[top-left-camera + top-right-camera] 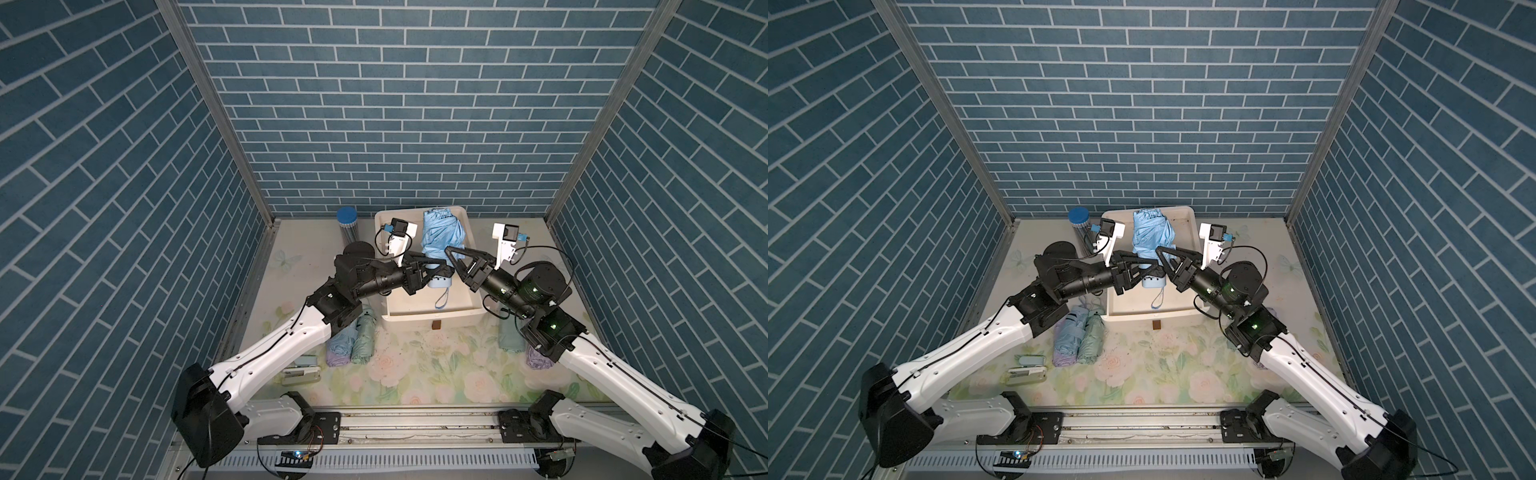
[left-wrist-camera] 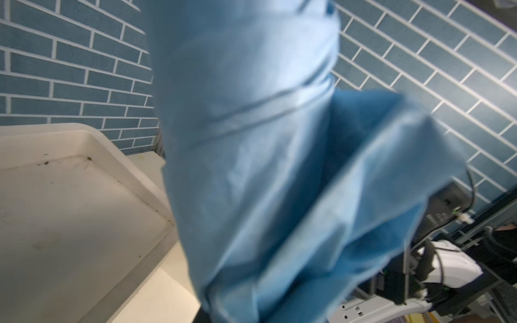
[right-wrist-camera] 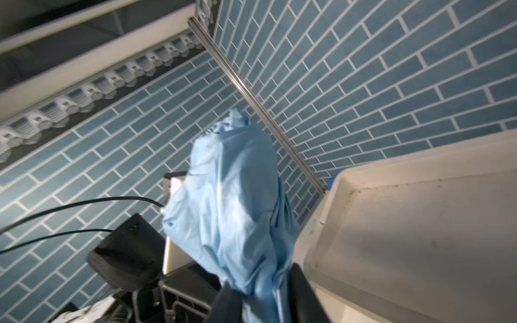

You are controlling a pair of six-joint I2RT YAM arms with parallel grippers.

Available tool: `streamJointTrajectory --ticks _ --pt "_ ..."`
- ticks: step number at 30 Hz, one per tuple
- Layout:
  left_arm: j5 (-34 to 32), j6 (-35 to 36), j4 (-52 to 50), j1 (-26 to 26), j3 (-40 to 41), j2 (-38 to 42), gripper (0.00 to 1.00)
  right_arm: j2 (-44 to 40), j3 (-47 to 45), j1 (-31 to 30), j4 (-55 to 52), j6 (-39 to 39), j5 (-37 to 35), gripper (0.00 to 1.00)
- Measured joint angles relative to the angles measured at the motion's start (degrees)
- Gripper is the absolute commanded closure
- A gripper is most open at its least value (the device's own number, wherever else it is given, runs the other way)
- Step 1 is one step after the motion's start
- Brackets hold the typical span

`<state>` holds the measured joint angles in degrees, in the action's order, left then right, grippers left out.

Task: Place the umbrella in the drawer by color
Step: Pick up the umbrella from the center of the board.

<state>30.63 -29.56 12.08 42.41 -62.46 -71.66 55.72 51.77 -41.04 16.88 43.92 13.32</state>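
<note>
Leftmost on the flowered surface lies a small flat case. Next to it are a pale blue umbrella and a green umbrella, both folded and lying side by side, touching. Behind them, a blue-capped tube stands upright at the back wall, just beside the white drawer.

The left pincer reaches over the drawer. In both top views it is clamped on the blue umbrella just above the handle. That umbrella stands roughly upright over the drawer, handle lowest. Its strap hangs down inside the drawer walls. A small brown block sits on the surface against the drawer front.

The right pincer is at the same neck of the umbrella. Its fingers stand apart, one on each side of the cloth.

Further right, a second green umbrella and a purple umbrella lie on the surface, partly hidden under the right arm.
</note>
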Motion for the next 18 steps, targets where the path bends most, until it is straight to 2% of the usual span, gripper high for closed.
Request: streamJointTrajectory --ticks 1,3,7,9,12,18 --pt "-0.17 1.57 -2.21 0.0 -0.76 -0.04 0.94 0.13 2.64 0.15 -4.13 -1.55 -1.16 0.11" --pt "0.11 4.74 -6.8 0.0 -2.49 -0.13 0.94 1.14 10.45 1.62 -13.38 -5.66 -1.9 0.08" --pt "2.36 12.2 -16.5 0.0 -7.21 -1.29 0.93 4.63 24.48 11.43 -26.67 -13.35 4.13 0.07" --pt "3.52 15.39 -20.22 0.02 -8.76 -1.84 0.94 5.7 26.62 14.88 -31.17 -16.41 7.37 0.07" --pt "4.9 18.97 -24.44 0.02 -9.77 -2.38 0.96 7.98 27.19 15.54 -37.64 -20.61 13.25 0.07" --pt "6.36 23.23 -31.19 -0.07 -9.9 -3.41 1.0 10.23 26.25 16.0 -41.55 -24.24 21.44 0.18"
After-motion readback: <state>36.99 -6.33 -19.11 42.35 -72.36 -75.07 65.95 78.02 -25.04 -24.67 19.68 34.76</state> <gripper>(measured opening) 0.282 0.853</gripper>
